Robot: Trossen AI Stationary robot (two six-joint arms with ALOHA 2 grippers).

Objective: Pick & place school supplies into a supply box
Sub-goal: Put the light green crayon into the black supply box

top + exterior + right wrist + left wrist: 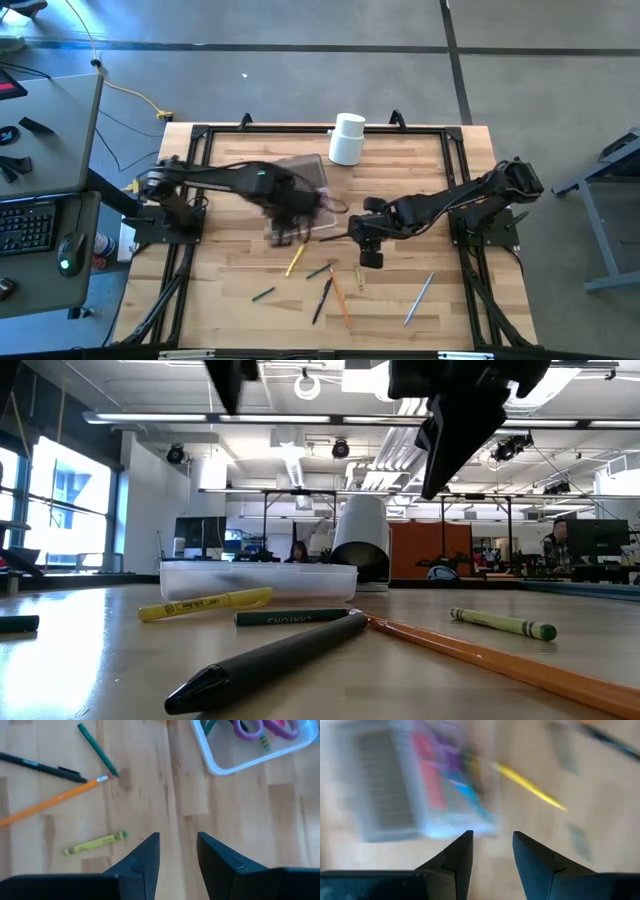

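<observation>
Partly done, a good share left. The supply box (297, 200) sits just left of table centre, about 7 o'clock of the white cylindrical container (347, 138). In the right wrist view the box holds the purple-handled scissors (250, 727) plus a green item; the smeared left wrist view suggests pink, purple and blue things inside, probably more supplies, but the blur is too heavy to name them. Still loose on the table (440, 180), at 5 to 6 o'clock of the box: yellow highlighter (294, 262) just beside it, dark green pen (319, 270), a small green piece (263, 294), black pen (322, 300), orange pencil (340, 297), yellow-green crayon (359, 277), and a silver pen (419, 298) well apart at about 4 o'clock. So at least seven items remain. The left gripper (492, 836) hovers over the box's near edge, fingers parted with a clear gap and nothing between them; the motion blur suggests it is mid-swing. The right gripper (177, 836) hangs above bare wood at 3 to 4 o'clock of the box, near the crayon, pencil and green pen, fingers also spread and empty. Neither arm carries anything, so the next pick is not yet started; the crayon looks closest for the right arm, the highlighter for the left.
</observation>
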